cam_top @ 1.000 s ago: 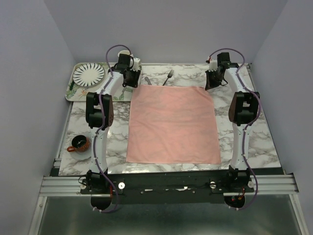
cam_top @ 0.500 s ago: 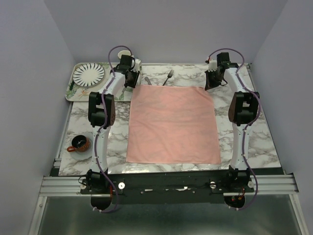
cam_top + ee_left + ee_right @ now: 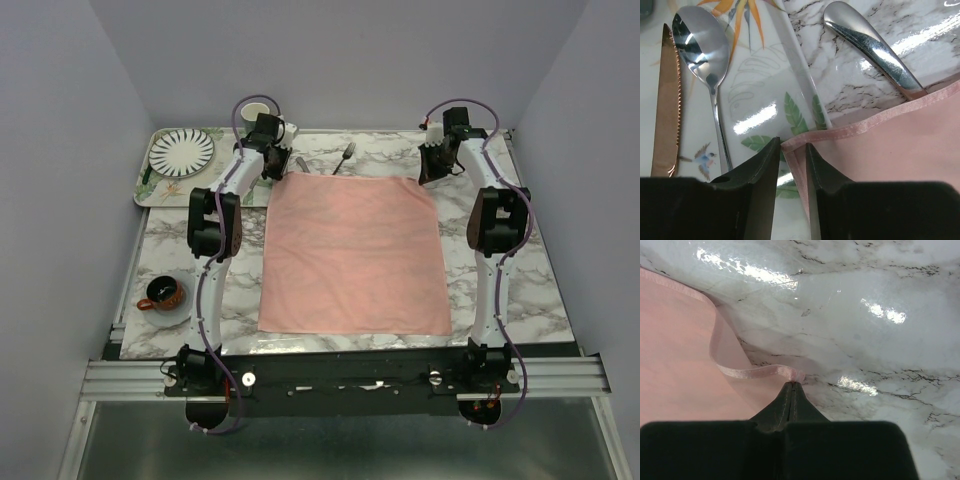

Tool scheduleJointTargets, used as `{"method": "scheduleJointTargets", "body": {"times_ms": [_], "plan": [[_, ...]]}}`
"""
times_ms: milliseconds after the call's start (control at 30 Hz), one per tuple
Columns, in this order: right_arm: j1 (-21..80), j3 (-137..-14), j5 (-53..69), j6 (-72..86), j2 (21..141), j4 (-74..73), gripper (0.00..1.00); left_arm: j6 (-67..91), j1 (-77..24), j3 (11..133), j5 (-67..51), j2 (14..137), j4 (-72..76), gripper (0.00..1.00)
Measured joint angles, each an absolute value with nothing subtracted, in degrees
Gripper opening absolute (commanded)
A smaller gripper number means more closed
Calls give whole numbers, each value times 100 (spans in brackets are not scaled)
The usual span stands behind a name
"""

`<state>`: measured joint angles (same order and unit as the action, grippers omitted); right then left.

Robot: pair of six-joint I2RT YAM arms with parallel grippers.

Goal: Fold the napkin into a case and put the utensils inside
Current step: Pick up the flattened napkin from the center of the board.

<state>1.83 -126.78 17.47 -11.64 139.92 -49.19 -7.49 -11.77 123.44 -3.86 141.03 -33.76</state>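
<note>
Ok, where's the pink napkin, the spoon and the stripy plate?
napkin (image 3: 350,255), top view, middle of the cloth.
spoon (image 3: 699,44), left wrist view, on its bowl.
striped plate (image 3: 182,152), top view, on its striped face.

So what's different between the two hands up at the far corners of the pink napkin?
The left hand has its fingers apart, a corner of the napkin lying between them; the right hand has its fingers pressed together, pinching its corner. The left hand's corner lies flat over the leaf-patterned tray; the right hand's corner is drawn into a curl above the marble table. Both hands are black and sit at the napkin's far corners.
</note>
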Motion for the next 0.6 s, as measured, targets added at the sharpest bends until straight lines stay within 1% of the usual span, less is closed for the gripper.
{"method": "scheduleJointTargets", "body": {"times_ms": [33, 100, 133, 200, 233, 533, 600], "plan": [[183, -12678, 1747, -1164, 13992, -4919, 1, -768, -1177, 12407, -386, 14138, -3406, 27], [183, -12678, 1754, -1164, 13992, -4919, 1, -777, -1188, 12514, -386, 14186, -3489, 21], [183, -12678, 1754, -1164, 13992, -4919, 1, -794, -1188, 12532, -384, 14193, -3507, 15], [183, -12678, 1769, -1166, 13992, -4921, 1, -808, -1190, 12564, -384, 14202, -3568, 7], [183, -12678, 1778, -1168, 13992, -4921, 1, -821, -1192, 12582, -381, 14208, -3599, 0], [183, -12678, 1903, -1210, 13861, -4984, 1, -832, -1192, 12604, -373, 14178, -3616, 0], [183, -12676, 1922, -1221, 13710, -5000, 1, -829, -1192, 12422, -395, 14020, -3540, 0]]}}
